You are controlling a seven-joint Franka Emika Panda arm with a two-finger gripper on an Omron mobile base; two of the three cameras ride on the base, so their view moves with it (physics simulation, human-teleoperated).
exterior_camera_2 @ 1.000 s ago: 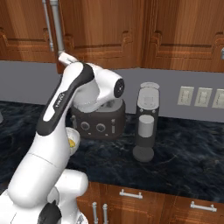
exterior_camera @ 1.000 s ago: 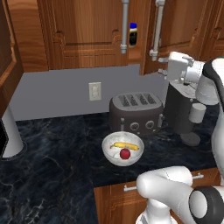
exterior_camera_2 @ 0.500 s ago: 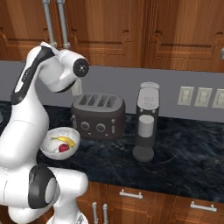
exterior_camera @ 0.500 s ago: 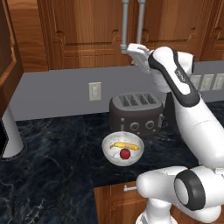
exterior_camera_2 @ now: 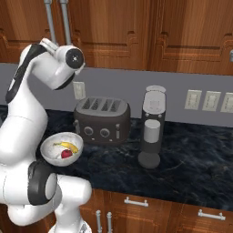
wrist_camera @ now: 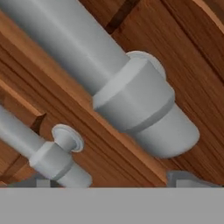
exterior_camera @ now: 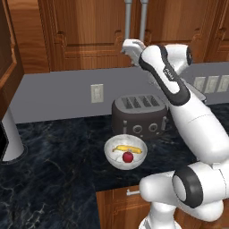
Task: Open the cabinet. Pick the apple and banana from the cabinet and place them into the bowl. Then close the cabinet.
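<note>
Hovering at the cabinet [exterior_camera: 89,36] handles [wrist_camera: 127,92], the claw [exterior_camera: 127,46] is spread; apple [exterior_camera: 128,157] and banana [exterior_camera: 127,149] lie in the bowl [exterior_camera: 112,157].

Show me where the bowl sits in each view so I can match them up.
Left base view: bowl at lower centre, in front of the toaster.
Right base view: bowl at lower left, left of and in front of the toaster.
Hand view: handle ends against cabinet wood.
Shared landmark: the toaster.
</note>
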